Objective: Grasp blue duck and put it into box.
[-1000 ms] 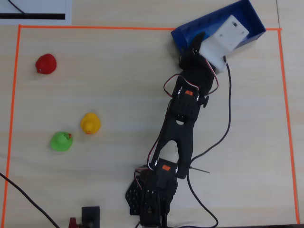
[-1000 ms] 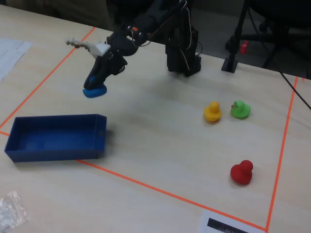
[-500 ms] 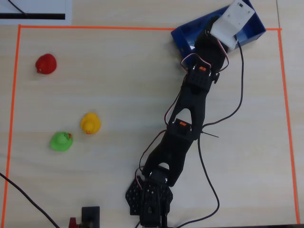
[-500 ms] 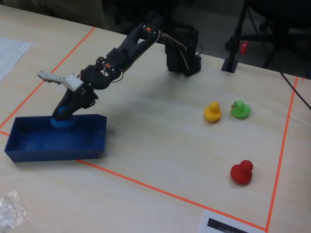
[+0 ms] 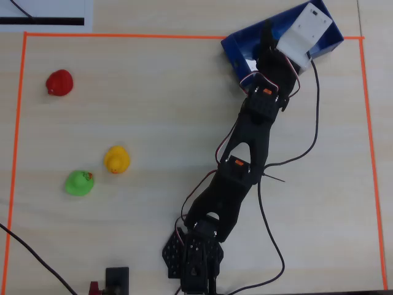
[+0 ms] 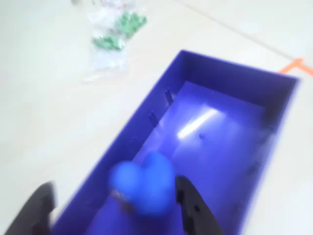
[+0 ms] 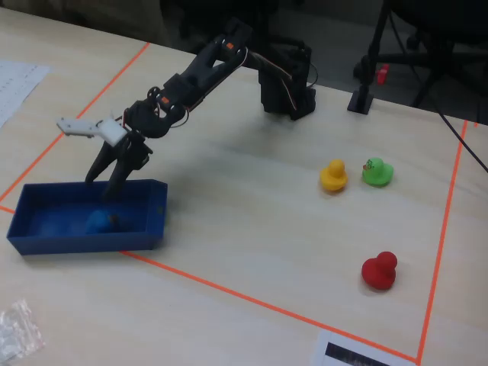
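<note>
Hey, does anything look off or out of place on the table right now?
Nothing looks spilled or knocked over. The blue duck lies inside the box, the pincer open above it. One stray item: a small clear plastic bag lies outside the orange tape, near the box.

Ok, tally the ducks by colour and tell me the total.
Blue duck: 1, inside the box
Red duck: 1
Yellow duck: 1
Green duck: 1
Total: 4 ducks
</note>
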{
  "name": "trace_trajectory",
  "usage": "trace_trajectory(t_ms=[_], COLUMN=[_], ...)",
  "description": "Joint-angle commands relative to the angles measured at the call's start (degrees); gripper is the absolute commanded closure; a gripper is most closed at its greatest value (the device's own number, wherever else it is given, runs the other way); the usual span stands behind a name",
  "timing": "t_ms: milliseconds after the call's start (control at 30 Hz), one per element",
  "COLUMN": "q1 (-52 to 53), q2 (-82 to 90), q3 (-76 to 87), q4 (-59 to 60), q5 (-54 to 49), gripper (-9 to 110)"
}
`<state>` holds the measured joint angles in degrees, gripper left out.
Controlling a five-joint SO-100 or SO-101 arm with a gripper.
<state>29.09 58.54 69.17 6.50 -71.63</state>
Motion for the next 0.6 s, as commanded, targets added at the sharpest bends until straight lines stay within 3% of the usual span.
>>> trace_trajectory(t_ms=[0,100,333,567], q1=[-2.37,-5.27,-15.21,-18.19], q2=[22.41,39.9,82.97,113.91], q3=[9.14,26.81,69.43,96.94], q4=[7.12,9.05,20.83,32.7], q5=[5.1,5.98,1.05,-3.69], gripper=[80,101,101,101])
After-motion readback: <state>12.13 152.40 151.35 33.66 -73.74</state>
